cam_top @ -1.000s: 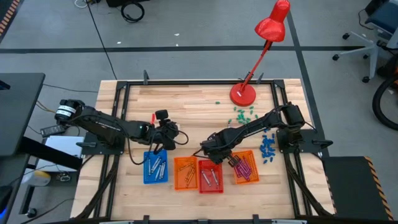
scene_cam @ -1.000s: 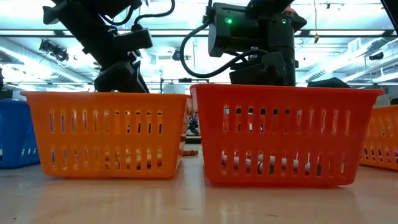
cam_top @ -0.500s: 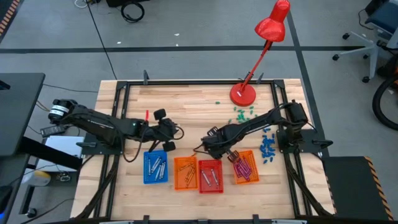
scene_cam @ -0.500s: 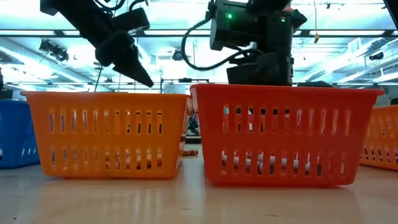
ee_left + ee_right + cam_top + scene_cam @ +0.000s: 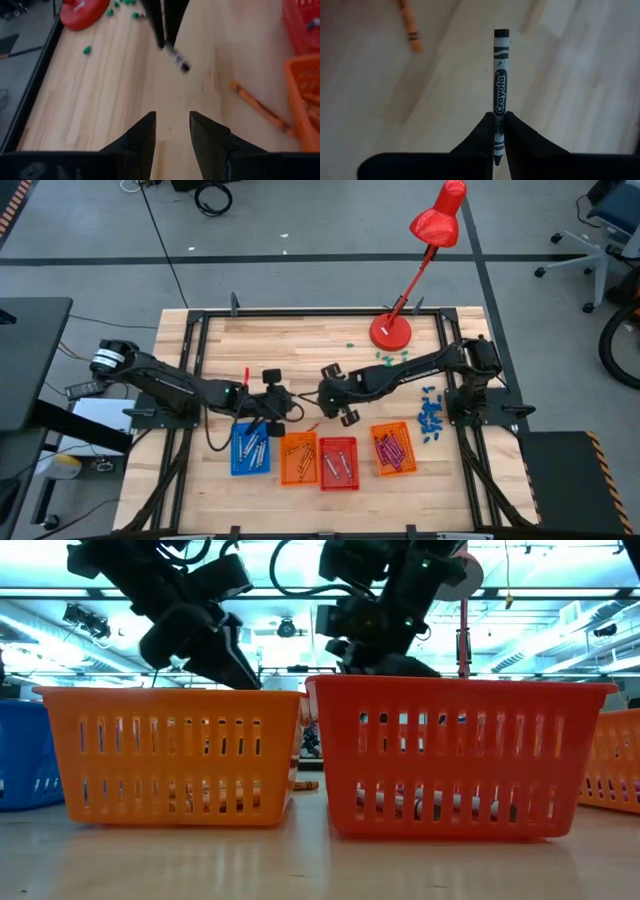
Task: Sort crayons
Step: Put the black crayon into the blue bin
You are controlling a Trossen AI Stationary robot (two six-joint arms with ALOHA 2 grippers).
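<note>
We see four slotted plastic baskets (image 5: 319, 457) in a row along the near table edge, sorted crayons (image 5: 339, 460) inside; one orange crayon (image 5: 311, 426) lies just beyond them, a red desk lamp (image 5: 391, 331) far right.

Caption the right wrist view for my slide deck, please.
Right gripper pinching a grey-white crayon above the wooden table.

A pale wooden plank worktop (image 5: 300, 345) in a black metal frame stands on a grey floor (image 5: 300, 240). A red desk lamp (image 5: 420, 250) rises from its upper right edge. Long ceiling strip lights (image 5: 560, 615) glow behind; a wheeled office chair (image 5: 600, 230) sits upper right.
</note>
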